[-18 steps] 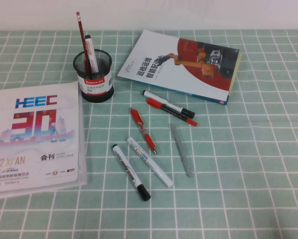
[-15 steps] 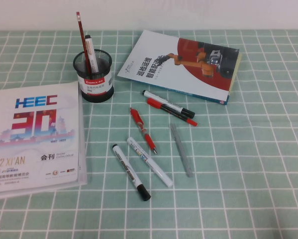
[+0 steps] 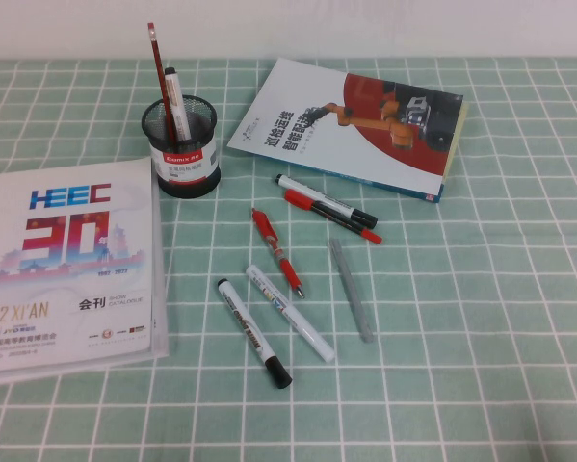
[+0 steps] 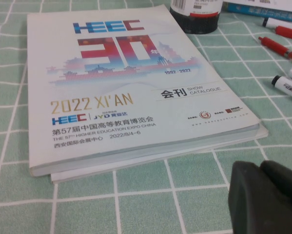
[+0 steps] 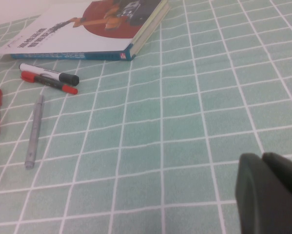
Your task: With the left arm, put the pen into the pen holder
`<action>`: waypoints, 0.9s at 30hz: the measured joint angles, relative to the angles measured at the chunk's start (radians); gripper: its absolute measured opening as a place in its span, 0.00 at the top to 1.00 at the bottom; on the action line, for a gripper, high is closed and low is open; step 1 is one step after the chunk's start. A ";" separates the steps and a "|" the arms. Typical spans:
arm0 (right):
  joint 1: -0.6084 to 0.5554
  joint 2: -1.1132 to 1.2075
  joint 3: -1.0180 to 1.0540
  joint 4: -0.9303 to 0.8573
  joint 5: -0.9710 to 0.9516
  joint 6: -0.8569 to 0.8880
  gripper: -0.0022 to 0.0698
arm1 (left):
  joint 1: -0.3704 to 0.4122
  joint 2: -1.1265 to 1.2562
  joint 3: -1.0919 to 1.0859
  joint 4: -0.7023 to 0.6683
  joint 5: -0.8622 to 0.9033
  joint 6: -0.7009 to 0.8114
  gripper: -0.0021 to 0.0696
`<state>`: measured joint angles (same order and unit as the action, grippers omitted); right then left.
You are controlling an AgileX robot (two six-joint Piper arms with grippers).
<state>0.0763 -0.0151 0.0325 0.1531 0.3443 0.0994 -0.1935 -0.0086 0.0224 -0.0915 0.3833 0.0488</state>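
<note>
The pen [image 3: 253, 331], a thick white marker with black lettering and a large black cap at its near end, lies on the green checked cloth, right of the catalogue. Its small black end also shows in the left wrist view [image 4: 285, 86]. The pen holder [image 3: 181, 152], a black mesh cup with a white and red label, stands at the back left and holds a red pencil and a pen. My left gripper [image 4: 260, 166] is shut and empty, low over the cloth near the catalogue's front corner, far from the pen. My right gripper [image 5: 262, 157] is shut and empty over bare cloth at the right.
A white HEEC catalogue [image 3: 66, 265] lies at the left. A robot-cover book [image 3: 351, 125] lies at the back. An all-white marker [image 3: 290, 313], a red pen [image 3: 276, 251], a grey pen [image 3: 352, 290] and a paired white and red pen [image 3: 327, 207] lie around the pen.
</note>
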 joint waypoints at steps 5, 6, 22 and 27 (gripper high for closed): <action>0.000 0.000 0.000 0.000 0.000 0.000 1.00 | 0.000 0.000 0.000 0.000 0.000 0.000 0.97; 0.000 0.000 0.000 0.000 0.000 0.000 1.00 | 0.000 0.000 0.000 0.000 0.000 0.000 0.97; 0.000 0.000 0.000 0.000 0.000 0.000 1.00 | 0.000 0.000 0.004 -0.142 -0.201 -0.090 0.97; 0.000 0.000 0.000 0.000 0.000 0.000 1.00 | 0.000 0.000 0.004 -0.175 -0.318 -0.108 0.97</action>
<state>0.0763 -0.0151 0.0325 0.1531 0.3443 0.0994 -0.1935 -0.0086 0.0265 -0.2667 0.0657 -0.0588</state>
